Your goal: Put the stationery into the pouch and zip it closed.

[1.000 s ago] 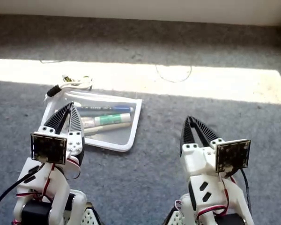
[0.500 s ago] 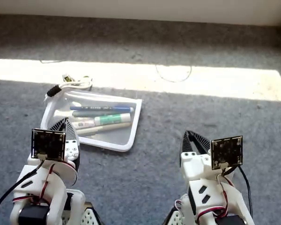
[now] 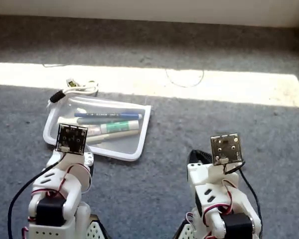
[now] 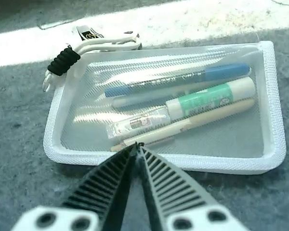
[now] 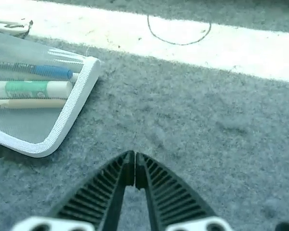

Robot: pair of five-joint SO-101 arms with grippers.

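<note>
Starting at the left claw (image 4: pixel 136 147): read as fully closed, jaws pressed together with nothing between them, tips poised just short of the near rim of the pouch (image 4: pixel 274 120). Treat the right claw (image 5: pixel 134 156) likewise as closed and empty, hanging over bare surface (image 5: pixel 207 120), well apart from the pouch.

Moving outward, locate the pouch directly ahead of the left claw, lying flat, long axis running crosswise to that claw's line of reach. Find the stationery inside the mesh: blue pen (image 4: pixel 183 79), green-labelled tube (image 4: pixel 209 98), cream stick (image 4: pixel 202 120) and a small clear-wrapped piece (image 4: pixel 135 124), all roughly parallel to the long axis.

Expect the zip pull at the far corner, beside the black-beaded cord (image 4: pixel 62 60) and white strap (image 4: pixel 111 41) (zip track too faint to judge as open or closed). Judge loading as done; regard only the zip as possibly outstanding.

Assign any zip work to the left arm, as the nearer one. Plan a reach across the pouch to its far edge, then a pull along the long axis. Reserve the right claw for pinning the pouch corner nearest it.
</note>
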